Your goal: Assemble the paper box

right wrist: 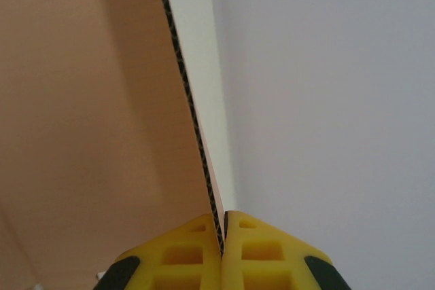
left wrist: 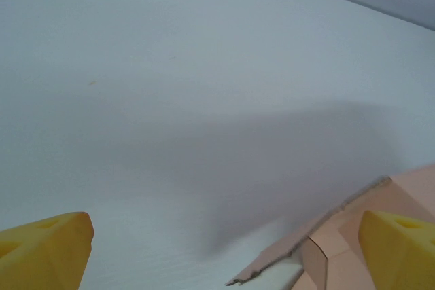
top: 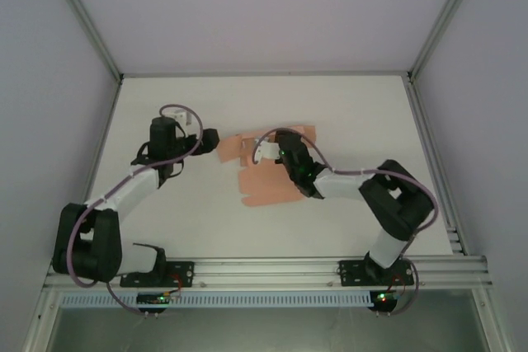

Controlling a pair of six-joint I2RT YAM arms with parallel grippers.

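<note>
Right claw (right wrist: 223, 232): yellow fingers pressed together on the edge of the paper box (right wrist: 88, 100), a salmon-pink card. Its corrugated edge runs from the pinch toward 12 o'clock in the right wrist view. The card is cut off at 9 o'clock and at the top, so its overall shape cannot be read from that view.

From the top camera, the card is a partly folded box at mid-table. The right wrist covers the box's centre, and the flap at its 12 o'clock side is partly hidden behind the claw. How far that flap is lifted is hard to make out.

Right arm pose: base at 5 o'clock of the top view, elbow folded out toward 3 o'clock, forearm reaching toward 10 o'clock across the box.

Left claw (left wrist: 221, 252): spread wide. Its yellow fingertips (left wrist: 42, 252) sit at the lower corners of the left wrist view, both cut off by the picture's edge. A corner of the card enters at 5 o'clock, raised slightly above the white table (left wrist: 170, 100) and casting a shadow on it. One fingertip overlaps the card in the picture; contact cannot be determined.

Left arm pose: base at 7 o'clock of the top view, elbow at 8 o'clock, forearm rising toward 1 o'clock, wrist turned toward 3 o'clock. The claw stands just beside the box's 9 o'clock edge.
</note>
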